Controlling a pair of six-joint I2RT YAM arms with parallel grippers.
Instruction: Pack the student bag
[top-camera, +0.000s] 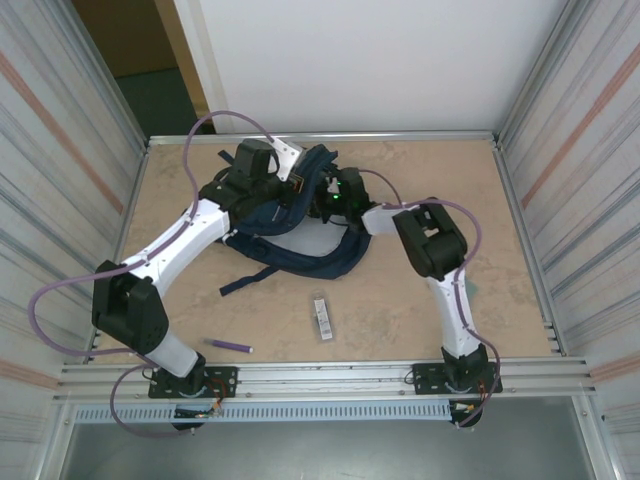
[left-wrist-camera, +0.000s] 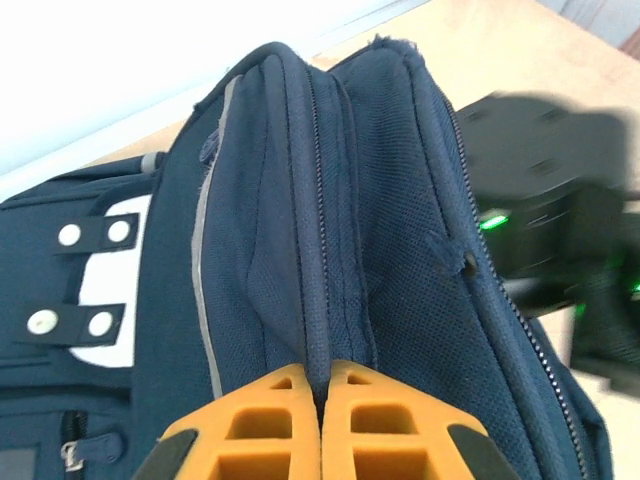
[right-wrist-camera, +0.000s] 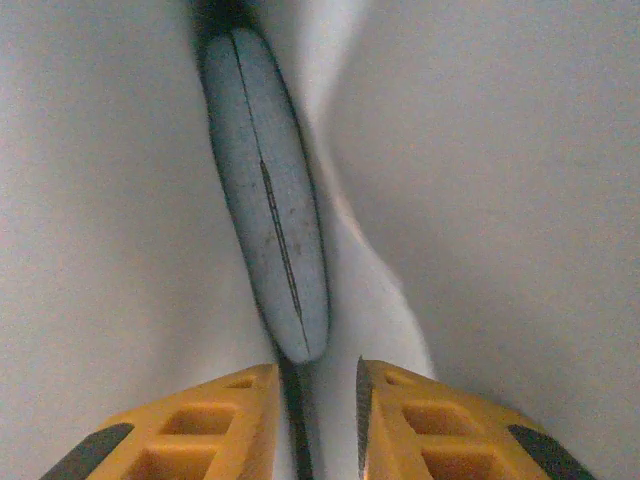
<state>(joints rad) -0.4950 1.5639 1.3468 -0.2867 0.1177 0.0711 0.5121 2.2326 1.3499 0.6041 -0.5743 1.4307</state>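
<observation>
Student bag (top-camera: 300, 245) at the far middle of the tabletop (top-camera: 450, 180), between the two arms. Long axis roughly left-to-right. Raised zipped edge toward the back wall, dark straps trailing toward the near left. Left pincer (left-wrist-camera: 322, 385) clenched on a fold of navy fabric beside the zip. Right pincer (right-wrist-camera: 318, 375) among pale lining, fingers slightly parted, thin dark strip in the gap, grey-blue oblong item (right-wrist-camera: 265, 190) just beyond. Grip there not determinable. Purple pen (top-camera: 230, 345) and small grey rectangular item (top-camera: 321, 317) on bare tabletop nearer the arm bases.
</observation>
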